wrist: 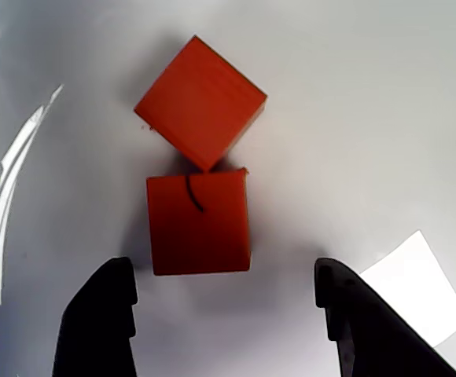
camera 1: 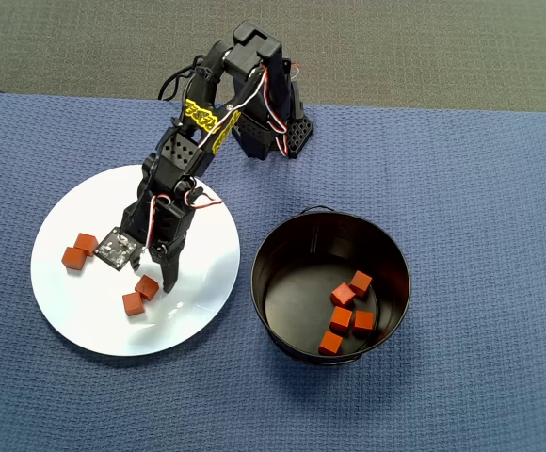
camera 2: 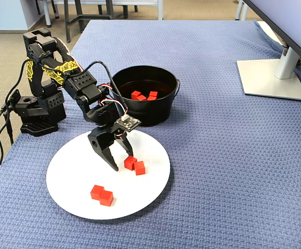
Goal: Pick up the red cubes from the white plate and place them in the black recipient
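The claw (wrist: 224,302) hangs wide over the white plate (camera 1: 71,306), empty, its tips flanking the nearer of two touching red cubes (wrist: 199,224).

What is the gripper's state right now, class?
Gripper: open, holding nothing, poised over a red cube on the white plate.

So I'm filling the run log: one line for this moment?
gripper open over cube pair | white plate: four cubes | black pot: five cubes
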### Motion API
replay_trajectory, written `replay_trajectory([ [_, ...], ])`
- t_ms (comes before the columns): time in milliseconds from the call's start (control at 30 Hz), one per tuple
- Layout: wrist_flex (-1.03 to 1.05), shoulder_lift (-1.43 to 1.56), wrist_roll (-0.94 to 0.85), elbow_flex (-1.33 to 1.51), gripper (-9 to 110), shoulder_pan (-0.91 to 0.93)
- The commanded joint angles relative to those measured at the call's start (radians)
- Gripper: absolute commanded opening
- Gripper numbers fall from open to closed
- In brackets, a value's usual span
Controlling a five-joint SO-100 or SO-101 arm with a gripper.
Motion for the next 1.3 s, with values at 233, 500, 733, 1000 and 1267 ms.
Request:
replay_trajectory([
  [233,-0.052,-0.021,0.077,-0.118,9,-0.049],
  [500,-0.078,0.060,0.137,-0.035,0,-0.048],
  [733,0.184,0.425,0.499,0.023,0,-0.112],
  [1000,0.463,0.787,1.012,-0.052,0,-0.356],
  [1267,0.561,0.650,1.141,-0.141,36,-0.784],
])
